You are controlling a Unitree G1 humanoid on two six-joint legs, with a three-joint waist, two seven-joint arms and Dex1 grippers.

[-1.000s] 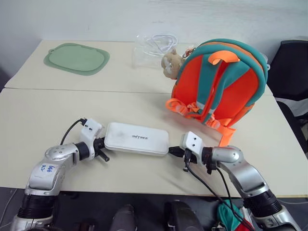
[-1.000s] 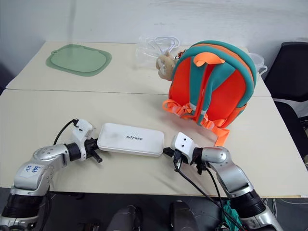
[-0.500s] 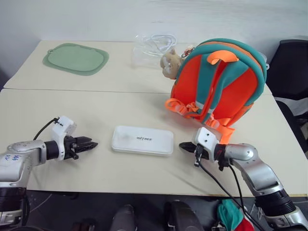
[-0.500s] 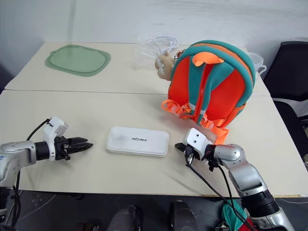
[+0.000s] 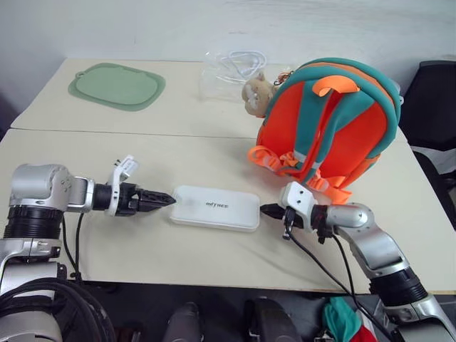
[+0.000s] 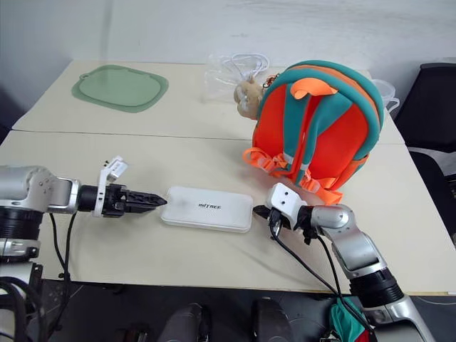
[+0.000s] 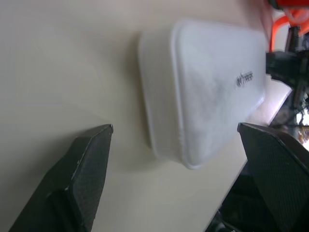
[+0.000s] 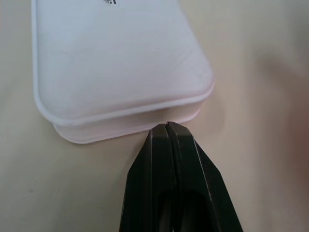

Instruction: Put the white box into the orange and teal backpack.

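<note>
The white box [image 5: 215,207] lies flat on the near table, its lettering facing up. My left gripper [image 5: 168,199] points at the box's left end from just short of it. In the left wrist view its fingers [image 7: 91,164] stand wide open, with the box end [image 7: 212,92] ahead between them. My right gripper [image 5: 265,210] is shut, and its tip [image 8: 166,126] rests against the box's right end. The orange and teal backpack [image 5: 335,128] stands upright behind the right arm, straps toward me, with a tan plush toy [image 5: 255,92] on its left side.
A green mat [image 5: 116,86] lies at the far left of the back table. A clear bag with a white cable [image 5: 228,68] sits behind the plush toy. A black chair [image 5: 434,100] stands off the right table edge.
My left gripper left the box's left end, swung out to the left, then came back to it, rolled over and opened wide. The right gripper stayed shut near the box's right end.
</note>
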